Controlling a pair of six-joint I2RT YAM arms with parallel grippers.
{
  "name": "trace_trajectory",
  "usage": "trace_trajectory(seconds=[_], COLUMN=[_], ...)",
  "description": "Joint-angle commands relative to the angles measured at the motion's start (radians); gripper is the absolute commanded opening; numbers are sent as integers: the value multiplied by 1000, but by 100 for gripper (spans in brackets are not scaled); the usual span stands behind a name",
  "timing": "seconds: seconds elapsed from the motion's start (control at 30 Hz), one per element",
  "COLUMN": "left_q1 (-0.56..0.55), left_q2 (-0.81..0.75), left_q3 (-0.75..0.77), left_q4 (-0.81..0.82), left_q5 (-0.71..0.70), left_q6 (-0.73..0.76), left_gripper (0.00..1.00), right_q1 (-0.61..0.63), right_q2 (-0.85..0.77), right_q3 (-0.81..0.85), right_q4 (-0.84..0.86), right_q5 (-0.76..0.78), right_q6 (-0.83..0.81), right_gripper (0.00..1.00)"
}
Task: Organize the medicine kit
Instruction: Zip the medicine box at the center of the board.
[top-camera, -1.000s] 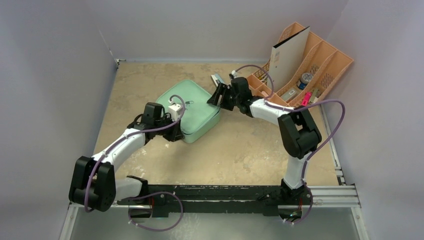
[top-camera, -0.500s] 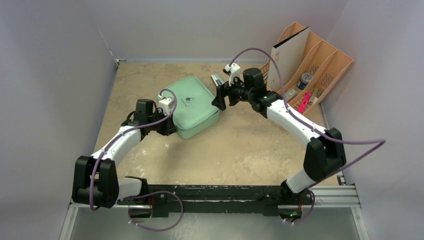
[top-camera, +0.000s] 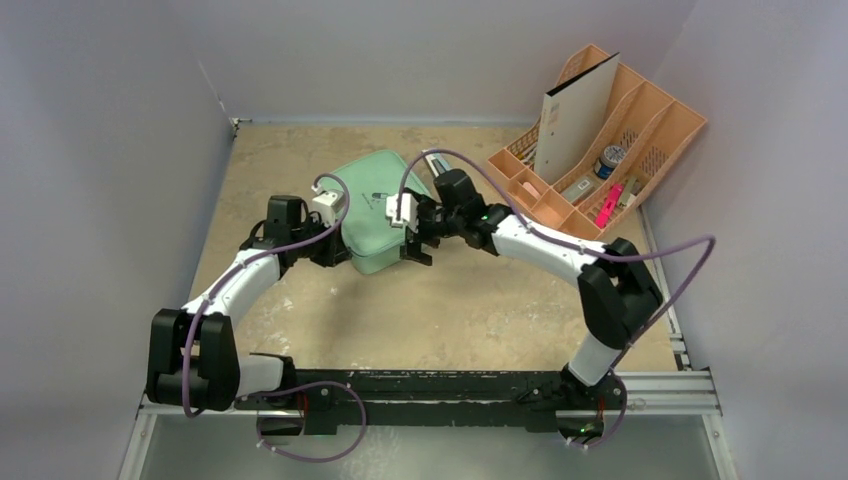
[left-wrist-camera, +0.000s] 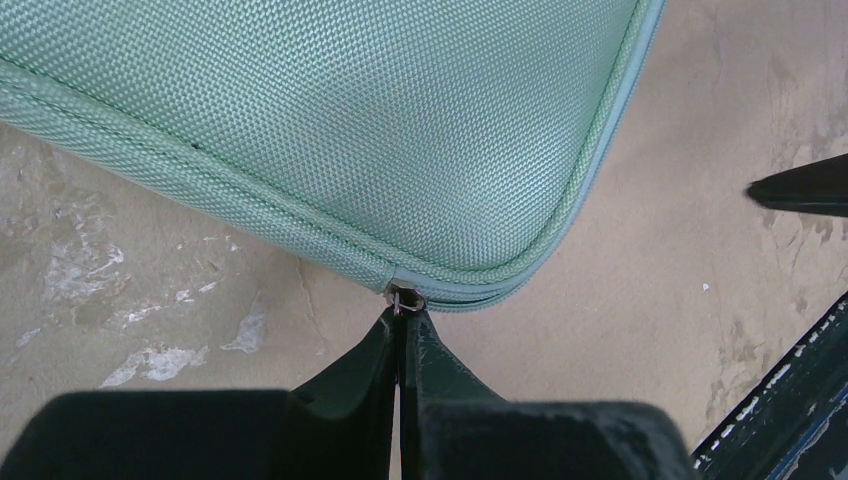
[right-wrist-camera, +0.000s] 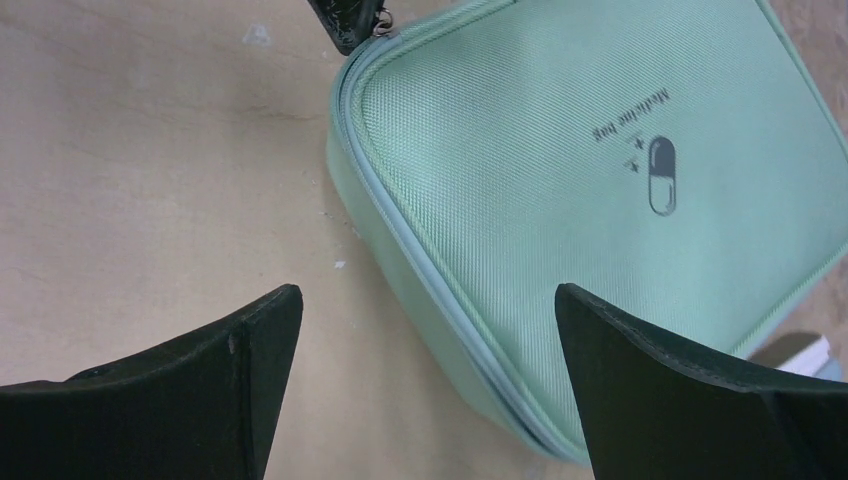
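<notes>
1. Our left gripper (left-wrist-camera: 402, 318) has its two fingers pressed tight together, and between their tips they pinch the small metal zipper pull (left-wrist-camera: 406, 298).
2. That pull sits on the zip line at a rounded corner of the medicine kit (left-wrist-camera: 340, 120). In the top view this is the kit's near-left corner, and our left arm reaches to it from the left.
3. Our right gripper (right-wrist-camera: 430, 390) is spread wide with nothing between its fingers. It hangs above the kit's near-right edge: one finger is over the bare table (right-wrist-camera: 150, 150) and the other over the woven mint-green lid. The finger over the table is clear of the fabric, but we cannot tell whether the one over the lid touches it.
4. In the right wrist view we also see the dark tip of the left gripper at the kit's corner, at the top of the picture, with the pull in it.
5. The kit lies flat on the table, left of centre and towards the far wall, between our two grippers. Its lid is down on the base. A dark capsule logo (right-wrist-camera: 661, 175) and the words "Medicine bag" face up on top.
6. A peach-orange organizer (top-camera: 672, 128) stands in the far right corner, well apart from the kit. A white board (top-camera: 575, 115) leans in one of its slots, with a round tin (top-camera: 612, 158) and a pink item (top-camera: 610, 205) in slots near it.
</notes>
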Motion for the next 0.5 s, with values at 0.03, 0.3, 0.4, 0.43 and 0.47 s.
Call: trace_trajectory(seconds=[0.03, 0.3, 0.4, 0.43, 0.47], left_q1=[7, 7, 6, 6, 5], left_q2=[-8, -4, -4, -1, 2], left_q3=[32, 51, 52, 52, 52], left_q4=[75, 46, 34, 30, 28], left_q5=[53, 79, 84, 87, 90], left_q6=[28, 37, 37, 34, 31], left_gripper=[0, 0, 0, 0, 0], right_q1=[51, 108, 112, 113, 116], right_q2=[78, 195, 230, 240, 249], right_q3=[59, 16, 32, 36, 38], right_q4=[117, 381, 430, 444, 459], right_q5=[20, 156, 156, 156, 155], right_q6=[-205, -310, -272, -257, -245], right_gripper=[97, 73, 59, 55, 51])
